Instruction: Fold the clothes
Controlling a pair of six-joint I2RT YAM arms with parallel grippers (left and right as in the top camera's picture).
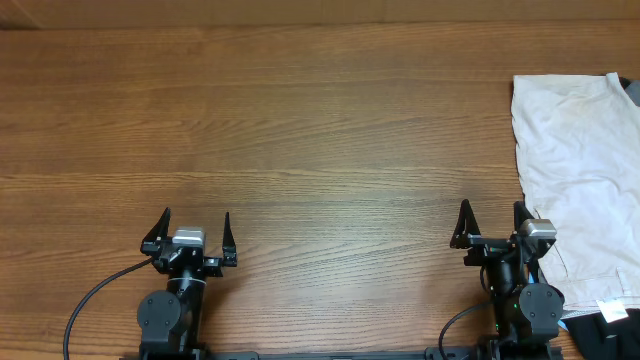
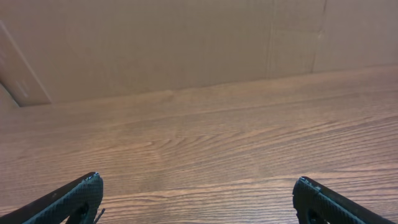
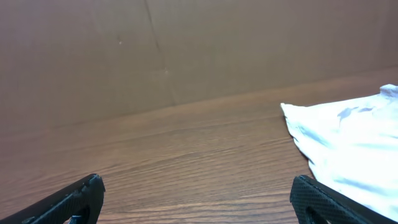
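The clothes (image 1: 580, 180), pale cream shorts, lie spread at the table's right edge, running off the overhead view; their far left corner shows as the clothes (image 3: 354, 146) in the right wrist view. My right gripper (image 1: 493, 222) stands open beside their left edge, its right finger close to the cloth, nothing between its fingers. In its own view the right gripper (image 3: 198, 186) spans bare wood. My left gripper (image 1: 194, 232) is open at the front left, far from the clothes, and in its own view the left gripper (image 2: 199, 186) also holds nothing.
A brown cardboard wall (image 2: 186, 43) runs along the back of the wooden table (image 1: 300, 130). A grey garment (image 1: 632, 90) peeks from behind the shorts at the far right. A small black item with a white label (image 1: 608, 318) lies at the front right corner.
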